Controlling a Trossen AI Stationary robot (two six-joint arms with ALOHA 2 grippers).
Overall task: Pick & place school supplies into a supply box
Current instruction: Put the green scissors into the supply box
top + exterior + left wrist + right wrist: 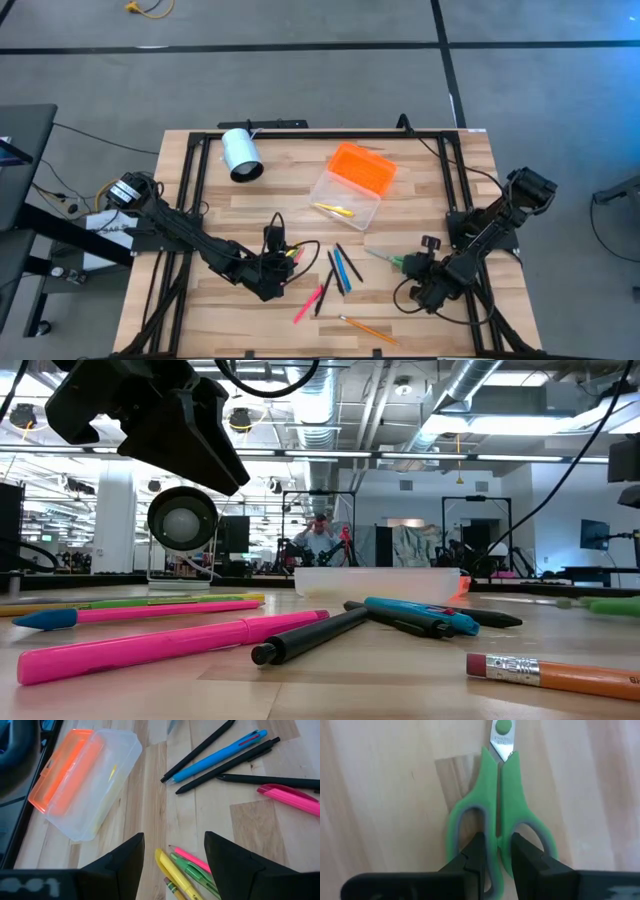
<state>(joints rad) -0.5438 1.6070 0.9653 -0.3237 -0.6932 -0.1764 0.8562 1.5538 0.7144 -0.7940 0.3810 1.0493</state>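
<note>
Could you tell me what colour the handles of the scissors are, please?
Green with grey inner linings, clearest in the right wrist view: scissors.

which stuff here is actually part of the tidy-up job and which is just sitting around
Part of the job:
- supply box, open, orange lid back
- green scissors, right gripper closing on the handles
- pens and pencils loose on the table
- small bunch of pens at the open left gripper

Just lying about:
- white cylinder

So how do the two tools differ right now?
The left tool stands open above a small bunch of pens, gripping nothing; the right tool is pinched on the scissors' green handles. The left sits near the table's middle, the right toward its right side. Both are dark and two-fingered.
</note>
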